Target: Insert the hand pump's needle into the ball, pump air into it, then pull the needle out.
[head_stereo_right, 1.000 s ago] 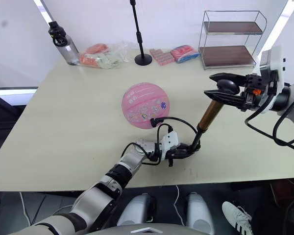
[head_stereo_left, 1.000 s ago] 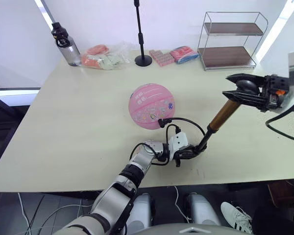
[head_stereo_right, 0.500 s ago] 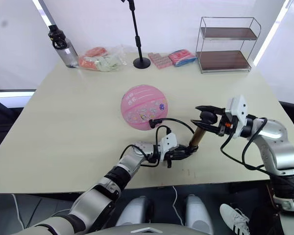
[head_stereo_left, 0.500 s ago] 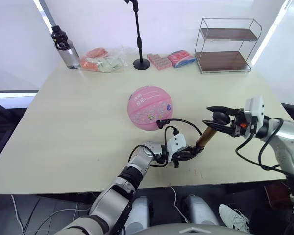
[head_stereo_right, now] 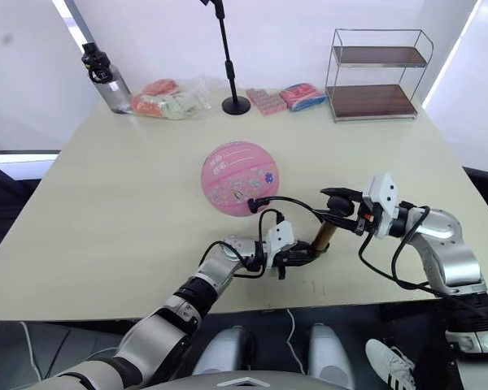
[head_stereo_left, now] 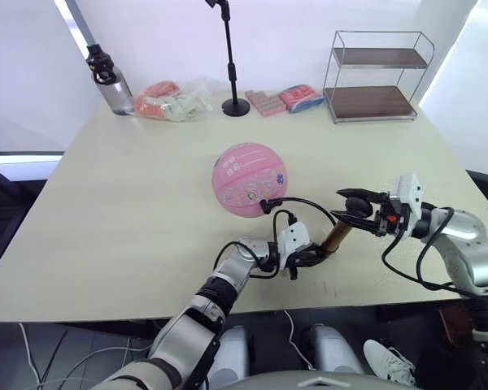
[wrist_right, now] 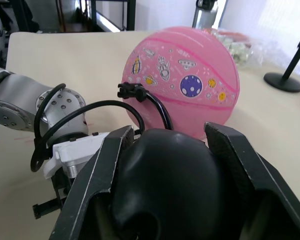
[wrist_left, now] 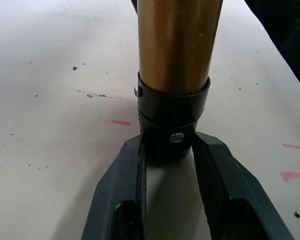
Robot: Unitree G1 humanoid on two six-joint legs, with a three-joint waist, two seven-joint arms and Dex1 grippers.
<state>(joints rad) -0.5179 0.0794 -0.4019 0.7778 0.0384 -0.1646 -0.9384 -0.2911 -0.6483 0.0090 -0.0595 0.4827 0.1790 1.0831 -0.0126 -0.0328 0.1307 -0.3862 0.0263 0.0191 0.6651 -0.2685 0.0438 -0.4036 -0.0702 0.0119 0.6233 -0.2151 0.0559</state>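
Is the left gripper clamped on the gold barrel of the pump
No, in the left wrist view the left gripper is shut on the hand pump at its black bottom cap, below the gold barrel.

Head stereo pair looking down over table (head_stereo_left: 106, 203), wrist cameras close on pump (wrist_left: 175, 50)

Pink ball (head_stereo_left: 250, 179) with small coloured prints; bronze-gold pump (head_stereo_left: 337, 235), black caps, black hose (head_stereo_left: 305, 203); cream table (head_stereo_left: 130, 195).

Bright, even daylight with window glare at the upper corners; soft shadows, close wrist views slightly blurred.
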